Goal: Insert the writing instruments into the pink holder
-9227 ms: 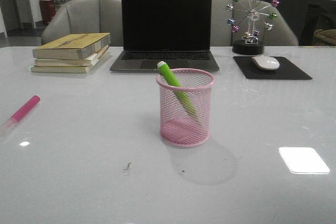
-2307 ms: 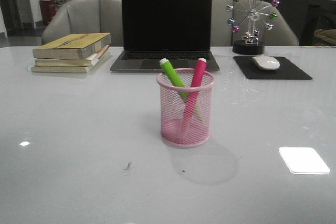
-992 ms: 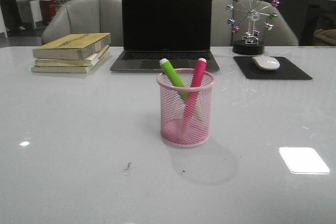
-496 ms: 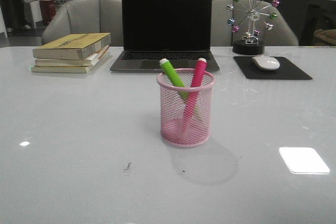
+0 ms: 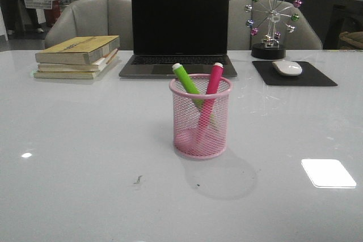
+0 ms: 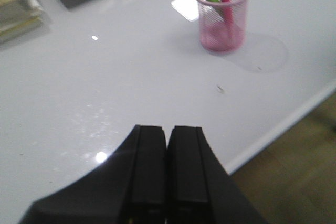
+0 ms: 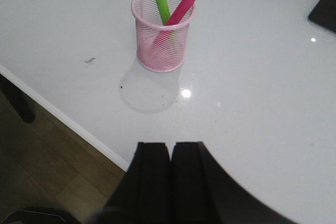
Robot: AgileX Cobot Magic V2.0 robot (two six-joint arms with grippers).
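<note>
The pink mesh holder [image 5: 200,134] stands upright mid-table. Inside it lean the lime green marker [image 5: 185,80] and the magenta marker [image 5: 212,83], white caps poking above the rim and crossing lower down. The left wrist view shows the holder [image 6: 222,24] with both markers far from my left gripper [image 6: 167,129], whose fingers are pressed together and hold nothing. From the right wrist, the holder [image 7: 162,40] also sits well away from my right gripper [image 7: 170,146], shut and empty near the table's front edge. Neither gripper appears in the front view.
An open dark laptop [image 5: 179,32] stands behind the holder. A stack of books [image 5: 76,56] lies at the back left. A white mouse [image 5: 287,67] on a black pad and a ferris-wheel ornament [image 5: 271,21] sit at the back right. The table edge [image 7: 68,121] is close to both grippers.
The magenta marker, earlier lying at the table's left, now stands in the holder beside the green one. Over the last second nothing on the table has moved.
</note>
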